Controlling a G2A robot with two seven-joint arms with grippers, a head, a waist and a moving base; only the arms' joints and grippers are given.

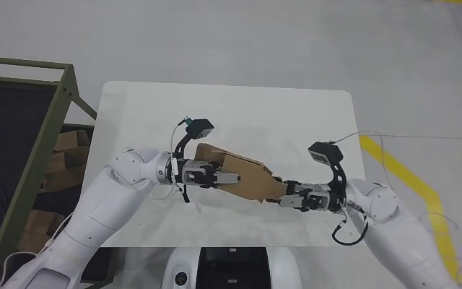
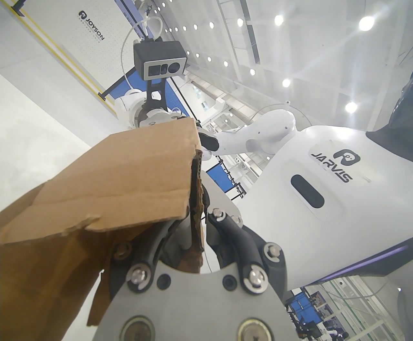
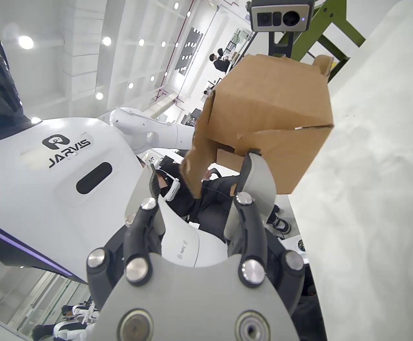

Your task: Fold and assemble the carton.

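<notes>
The brown cardboard carton (image 1: pixel 242 177) is held above the white table (image 1: pixel 238 115), over its near half. One wall edge is clamped between the fingers of the left gripper (image 2: pixel 196 222). The right gripper (image 3: pixel 201 164) is spread wide at the carton's opposite end, with a loose flap hanging between its fingers.

We see a white table (image 1: pixel 144 108) on a grey floor (image 1: pixel 253 36). Beside the table's left edge stands a green rack (image 1: pixel 66 90) — brown cardboard pieces (image 1: pixel 63 148) lie stacked inside it. A yellow line (image 1: pixel 404 173) crosses the floor off the table's right side — ceiling lights (image 2: pixel 366 22) glow overhead.
</notes>
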